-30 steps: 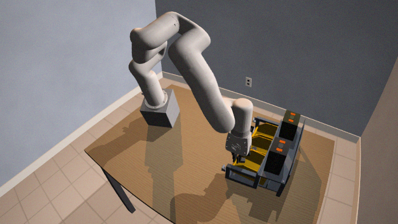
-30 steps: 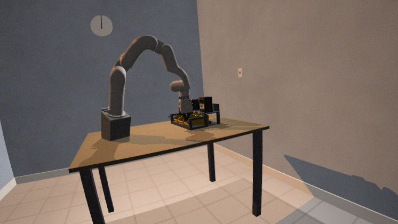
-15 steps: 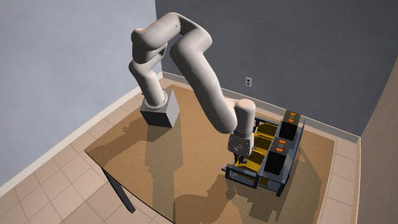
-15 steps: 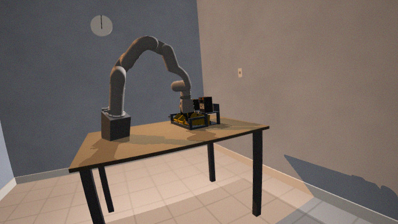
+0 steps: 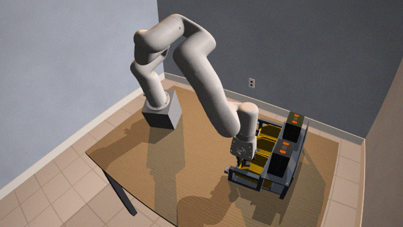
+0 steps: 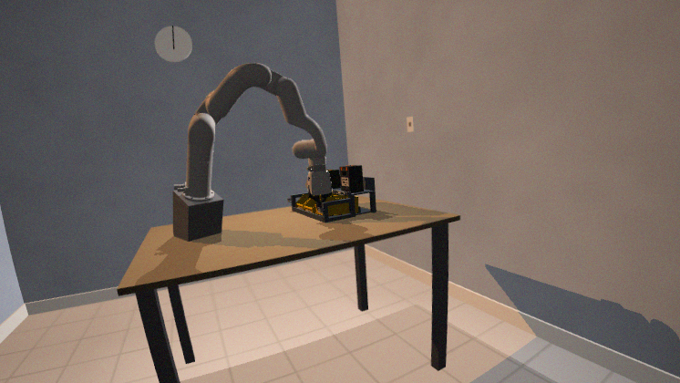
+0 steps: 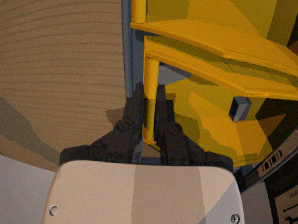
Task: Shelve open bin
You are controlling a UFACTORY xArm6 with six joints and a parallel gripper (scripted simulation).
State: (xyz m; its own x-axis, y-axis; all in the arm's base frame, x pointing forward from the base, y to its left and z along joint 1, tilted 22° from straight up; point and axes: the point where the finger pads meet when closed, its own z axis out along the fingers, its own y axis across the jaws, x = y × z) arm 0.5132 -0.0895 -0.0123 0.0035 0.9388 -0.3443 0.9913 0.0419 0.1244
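My gripper [image 5: 243, 162] [image 6: 314, 193] [image 7: 149, 97] points down at the front of the dark shelf [image 5: 244, 175] [image 6: 328, 214] and is shut on the front wall of a yellow open bin [image 5: 257, 165] [image 7: 200, 116]. This bin is at the near end of the row, with its open front towards the shelf's front lip [image 7: 128, 36]. A small grey part [image 7: 240, 108] lies inside it. Two more yellow bins [image 5: 271, 131] [image 5: 264, 144] [image 7: 220, 3] stand beside it in the row. I cannot tell whether the held bin rests on the shelf's floor.
Two black boxes [image 5: 292, 128] [image 5: 279, 162] [image 6: 351, 177] with orange marks stand on the shelf's upper board, over the bins' rear ends. The shelf stands near the far right of the wooden table [image 5: 169, 158] [image 6: 266, 237]. The arm's base block [image 5: 162, 114] is at the far left.
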